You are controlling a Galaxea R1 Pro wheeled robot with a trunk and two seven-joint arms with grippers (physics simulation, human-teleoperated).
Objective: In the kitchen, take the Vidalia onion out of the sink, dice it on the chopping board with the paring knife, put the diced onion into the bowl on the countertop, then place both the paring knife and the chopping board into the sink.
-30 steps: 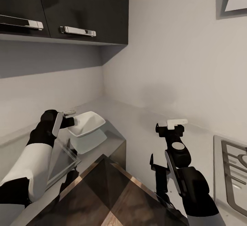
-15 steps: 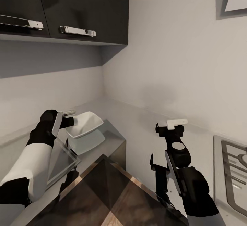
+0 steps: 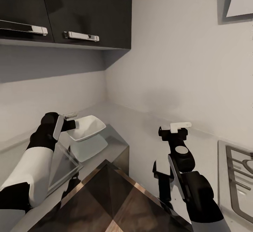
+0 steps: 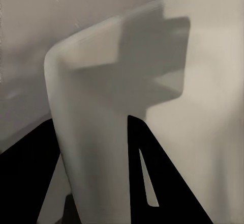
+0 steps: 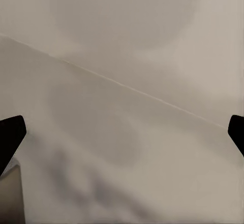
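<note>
My left gripper (image 3: 72,121) is shut on the rim of the white bowl (image 3: 86,128) and holds it tilted a little above the grey countertop (image 3: 140,126), which mirrors it. In the left wrist view the bowl's wall (image 4: 168,81) stands between the two black fingers (image 4: 30,178). My right gripper (image 3: 177,128) hovers open and empty over the countertop near the back wall; in its wrist view its tips stand far apart (image 5: 122,137). The brown chopping board (image 3: 116,204) shows large at the bottom of the head view. The onion and the paring knife are out of view.
Dark wall cabinets (image 3: 70,10) hang above the corner. A steel-rimmed ribbed fixture (image 3: 239,175) lies at the right edge; I cannot tell whether it is the sink. A shiny rectangular panel (image 3: 65,165) sits under my left forearm.
The bowl has shifted slightly left and down in my left gripper. The camera has tilted a little, so the whole picture has moved. The right arm holds its pose.
</note>
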